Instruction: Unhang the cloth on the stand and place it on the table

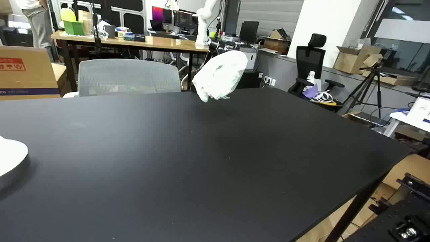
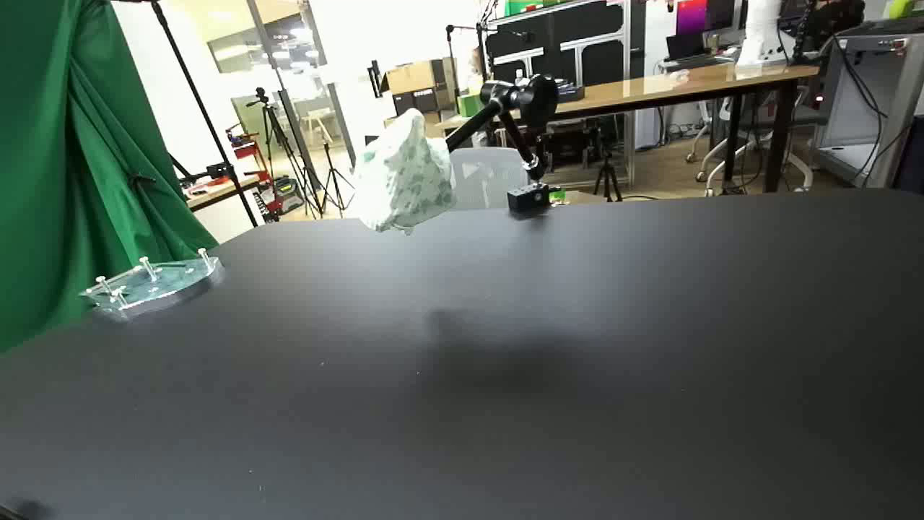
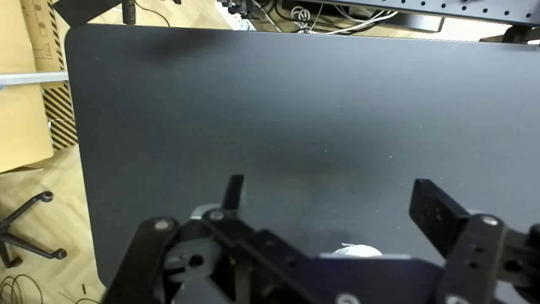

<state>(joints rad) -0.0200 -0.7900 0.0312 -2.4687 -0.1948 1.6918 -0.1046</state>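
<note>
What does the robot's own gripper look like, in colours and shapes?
In the wrist view, the gripper is mostly black. It has two blunt fingers on jointed black bars, with round, pale, metal-looking bolts and a grey plate with a dark hole. It is blurred, and no cable or lettering can be made out on it.

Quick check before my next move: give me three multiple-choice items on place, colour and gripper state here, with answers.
1. The cloth is on:
A) the floor
B) the stand
C) a box

2. Its print is:
A) red
B) black
C) green

3. The gripper is:
A) open
B) shut, empty
C) shut on the cloth

1 B: it hangs at the stand's end in an exterior view.
2 C: green patches show on pale fabric.
3 A: its fingers are wide apart in the wrist view.
</note>
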